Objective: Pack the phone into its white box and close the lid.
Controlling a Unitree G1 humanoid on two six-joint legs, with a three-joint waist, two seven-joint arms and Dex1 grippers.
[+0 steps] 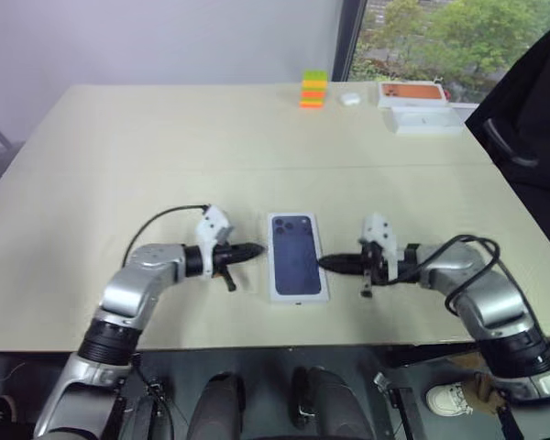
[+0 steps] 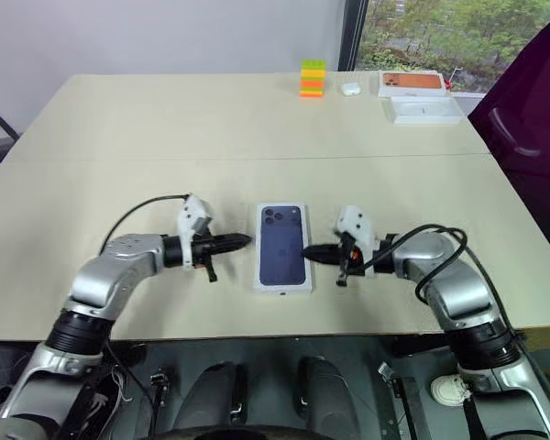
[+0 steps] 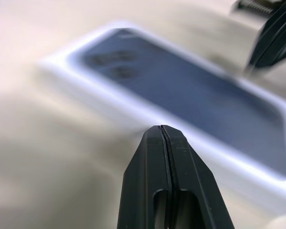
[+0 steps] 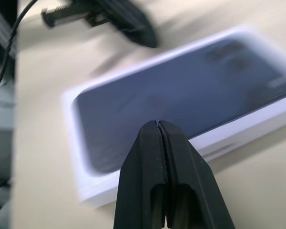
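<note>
Left gripper (image 1: 254,248) pressed together, empty, tip just beside one long edge of lid (image 1: 297,257). Right gripper (image 1: 328,263) likewise pressed together, empty, tip just beside opposite long edge. Lid sits between both tips, flat on worktop (image 1: 165,156), printed face up, seemingly seated over white box; phone itself hidden. Judgement: light, stiff cardboard, smooth sides may slip; best taken by long edges. Count: one closed box between grippers, two grippers.
</note>
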